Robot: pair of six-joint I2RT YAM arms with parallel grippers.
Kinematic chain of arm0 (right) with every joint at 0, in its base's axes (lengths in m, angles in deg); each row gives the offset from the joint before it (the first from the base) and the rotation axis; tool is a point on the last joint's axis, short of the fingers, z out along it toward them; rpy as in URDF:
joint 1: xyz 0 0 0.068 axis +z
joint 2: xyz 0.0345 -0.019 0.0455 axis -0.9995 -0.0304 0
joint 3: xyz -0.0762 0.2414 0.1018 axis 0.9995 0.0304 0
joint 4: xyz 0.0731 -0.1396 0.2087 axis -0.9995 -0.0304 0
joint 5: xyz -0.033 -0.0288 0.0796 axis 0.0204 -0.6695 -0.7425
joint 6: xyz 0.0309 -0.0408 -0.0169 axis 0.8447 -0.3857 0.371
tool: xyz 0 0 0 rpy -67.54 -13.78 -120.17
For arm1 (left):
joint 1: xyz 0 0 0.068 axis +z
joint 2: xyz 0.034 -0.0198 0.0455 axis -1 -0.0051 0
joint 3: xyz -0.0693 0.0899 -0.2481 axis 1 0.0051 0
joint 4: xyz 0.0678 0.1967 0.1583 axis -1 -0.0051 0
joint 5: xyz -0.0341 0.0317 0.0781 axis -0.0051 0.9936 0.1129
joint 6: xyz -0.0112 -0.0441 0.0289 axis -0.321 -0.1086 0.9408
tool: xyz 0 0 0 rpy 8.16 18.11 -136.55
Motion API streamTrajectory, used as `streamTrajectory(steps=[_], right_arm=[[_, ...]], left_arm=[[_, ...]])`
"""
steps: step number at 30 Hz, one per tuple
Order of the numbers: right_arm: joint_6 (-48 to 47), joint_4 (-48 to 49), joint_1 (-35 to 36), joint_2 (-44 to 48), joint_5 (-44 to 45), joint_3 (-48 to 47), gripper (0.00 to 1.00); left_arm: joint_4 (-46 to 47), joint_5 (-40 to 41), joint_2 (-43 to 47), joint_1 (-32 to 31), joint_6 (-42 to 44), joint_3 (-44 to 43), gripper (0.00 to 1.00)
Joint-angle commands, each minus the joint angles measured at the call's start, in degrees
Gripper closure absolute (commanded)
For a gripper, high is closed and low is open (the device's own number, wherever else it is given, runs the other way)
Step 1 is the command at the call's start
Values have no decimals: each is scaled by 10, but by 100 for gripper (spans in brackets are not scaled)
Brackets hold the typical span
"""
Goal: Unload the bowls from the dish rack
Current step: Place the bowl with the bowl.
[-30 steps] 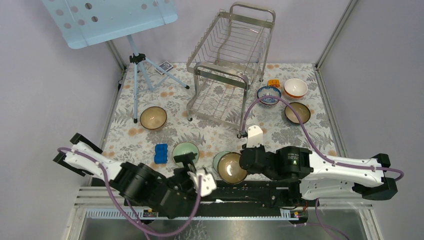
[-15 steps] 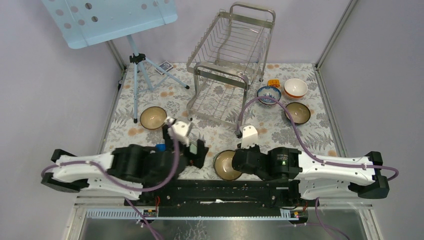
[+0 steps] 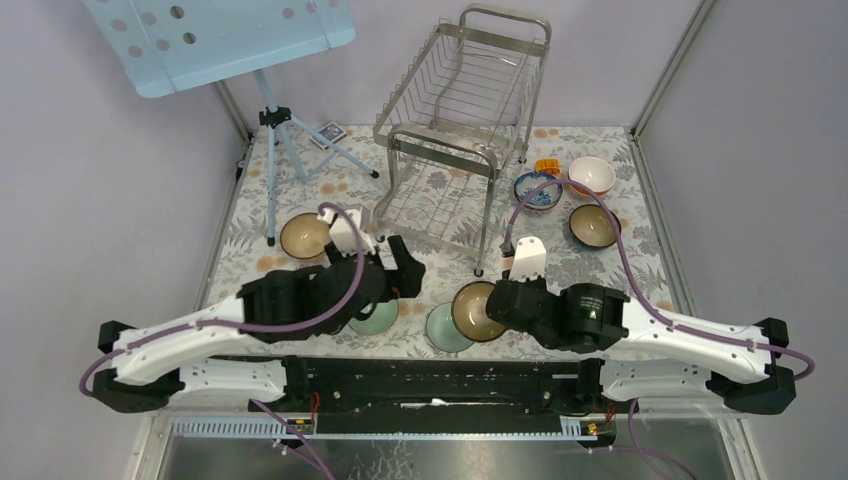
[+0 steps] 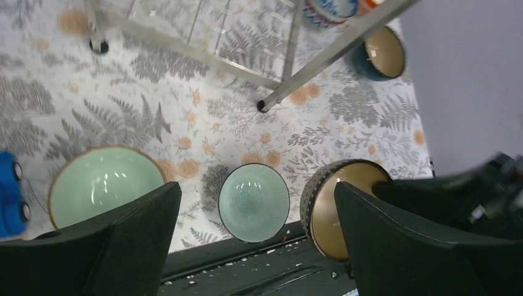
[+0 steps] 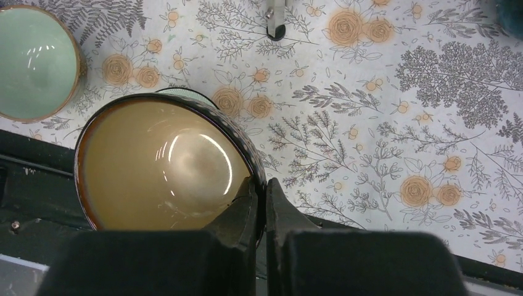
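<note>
The steel dish rack [image 3: 462, 120] stands at the back with no bowl in it. My right gripper [image 3: 497, 300] is shut on the rim of a dark patterned bowl with a tan inside [image 5: 160, 166], tilted above the mat over a small pale green bowl [image 3: 440, 330]. My left gripper [image 3: 400, 270] is open and empty above a larger pale green bowl [image 4: 98, 182]. A brown bowl [image 3: 306, 236] sits at the left. A blue-and-white bowl [image 3: 537, 190], an orange-white bowl [image 3: 591, 176] and a dark teal bowl [image 3: 594, 226] sit to the right of the rack.
A pale blue perforated stand [image 3: 220, 40] on a tripod stands at the back left. A blue toy [image 4: 9, 197] lies beside the larger green bowl. A small orange item [image 3: 547, 165] lies by the rack. The rack's front foot [image 5: 274, 28] is close ahead of the held bowl.
My left arm swung from the near edge forward over the larger green bowl, toward the rack. My right gripper carried the held bowl a little right and away from the near edge.
</note>
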Motion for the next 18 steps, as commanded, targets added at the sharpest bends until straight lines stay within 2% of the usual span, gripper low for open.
streamTrajectory(steps=[1, 6, 9, 11, 14, 18], right_arm=[[28, 55, -9, 6, -16, 7, 100], [51, 100, -10, -8, -26, 11, 100], [62, 128, -11, -7, -29, 17, 100], [64, 136, -14, -9, -33, 17, 100], [62, 147, -18, -14, -42, 21, 100], [61, 159, -21, -20, -50, 30, 100]], left_arm=[[-57, -77, -70, 33, -175, -39, 1], [-31, -124, -61, 33, -219, 9, 1], [28, -145, -32, 33, -221, 70, 2], [70, -166, -10, 33, -218, 105, 7], [105, -193, -4, 33, -184, 130, 21], [57, -208, -59, 33, -151, 85, 26]])
